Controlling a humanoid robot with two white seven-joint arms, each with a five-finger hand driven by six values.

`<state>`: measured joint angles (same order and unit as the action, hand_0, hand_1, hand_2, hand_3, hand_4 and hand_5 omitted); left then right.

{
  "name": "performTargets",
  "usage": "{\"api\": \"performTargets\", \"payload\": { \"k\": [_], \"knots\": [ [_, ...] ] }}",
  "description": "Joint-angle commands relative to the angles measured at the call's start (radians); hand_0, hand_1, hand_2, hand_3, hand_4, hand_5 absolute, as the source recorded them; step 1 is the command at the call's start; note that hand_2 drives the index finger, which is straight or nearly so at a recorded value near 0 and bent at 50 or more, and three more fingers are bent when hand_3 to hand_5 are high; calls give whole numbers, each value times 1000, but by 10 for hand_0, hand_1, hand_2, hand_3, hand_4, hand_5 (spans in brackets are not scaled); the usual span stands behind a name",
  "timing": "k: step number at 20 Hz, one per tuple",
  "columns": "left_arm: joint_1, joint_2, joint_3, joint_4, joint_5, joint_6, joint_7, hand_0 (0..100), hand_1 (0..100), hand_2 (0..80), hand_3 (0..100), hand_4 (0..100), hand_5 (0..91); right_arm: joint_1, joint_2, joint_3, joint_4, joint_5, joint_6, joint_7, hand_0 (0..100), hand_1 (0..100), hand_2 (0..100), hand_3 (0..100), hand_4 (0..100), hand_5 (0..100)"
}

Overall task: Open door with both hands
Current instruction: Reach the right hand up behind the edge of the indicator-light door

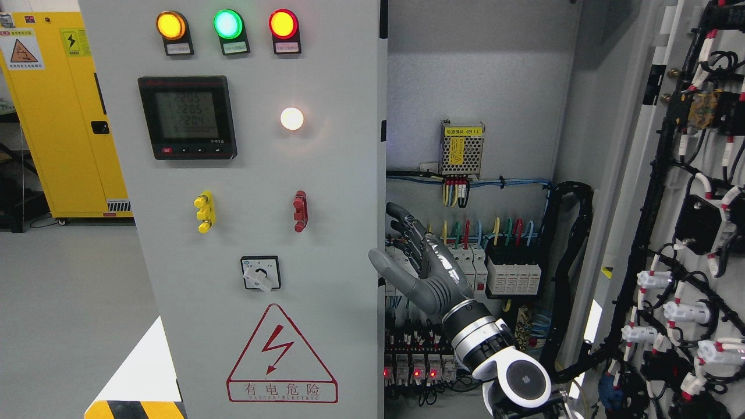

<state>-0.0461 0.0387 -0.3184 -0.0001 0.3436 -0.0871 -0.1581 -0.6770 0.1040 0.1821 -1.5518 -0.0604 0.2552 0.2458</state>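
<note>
At the lower right, the right arm's white wrist joint is seen, from which the right hand (420, 265) is raised up and leftward, its fingers (407, 224) extended and relaxed, nothing being held. The thumb is pointed toward the edge of the closed left door (256, 192). Behind the hand, breakers and wiring are exposed inside the cabinet (483, 87). The right door (687, 233) is swung open at far right.
</note>
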Motion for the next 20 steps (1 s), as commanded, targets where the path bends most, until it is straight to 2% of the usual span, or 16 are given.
{"api": "performTargets", "payload": {
  "k": [1, 5, 7, 8, 11, 13, 14, 16, 19, 20],
  "knots": [
    [0, 0, 1, 32, 0, 0, 0, 120, 556, 0, 0, 0, 0, -35, -29, -16, 104, -90, 10, 9, 0, 500, 40, 0, 0, 0],
    [0, 0, 1, 32, 0, 0, 0, 120, 556, 0, 0, 0, 0, -44, -50, -18, 105, -125, 21, 23, 0, 500, 40, 0, 0, 0],
    [0, 0, 1, 32, 0, 0, 0, 120, 556, 0, 0, 0, 0, -58, -64, -21, 121, -136, 22, 90, 0, 500, 40, 0, 0, 0],
    [0, 0, 1, 32, 0, 0, 0, 120, 556, 0, 0, 0, 0, -62, -66, -23, 134, -148, 22, 107, 0, 500, 40, 0, 0, 0],
    [0, 0, 1, 32, 0, 0, 0, 120, 556, 0, 0, 0, 0, -91, -73, -41, 177, -193, 22, 119, 0, 500, 40, 0, 0, 0],
    [0, 0, -1, 32, 0, 0, 0, 120, 556, 0, 0, 0, 0, -95, -102, -41, 184, -231, 22, 124, 0, 500, 40, 0, 0, 0],
    [0, 0, -1, 32, 0, 0, 0, 120, 556, 0, 0, 0, 0, -95, -119, -41, 188, -263, 22, 154, 0, 500, 40, 0, 0, 0],
    [-1, 1, -1, 32, 0, -2, 0, 120, 556, 0, 0, 0, 0, -113, -124, -41, 211, -295, 22, 213, 0, 500, 40, 0, 0, 0],
    [-1, 0, -1, 32, 0, 0, 0, 120, 556, 0, 0, 0, 0, -122, -126, -41, 239, -299, 22, 230, 0, 500, 40, 0, 0, 0],
    [-1, 0, 1, 32, 0, 0, 0, 120, 556, 0, 0, 0, 0, -127, -126, -41, 243, -299, 22, 246, 0, 500, 40, 0, 0, 0]
  ]
}}
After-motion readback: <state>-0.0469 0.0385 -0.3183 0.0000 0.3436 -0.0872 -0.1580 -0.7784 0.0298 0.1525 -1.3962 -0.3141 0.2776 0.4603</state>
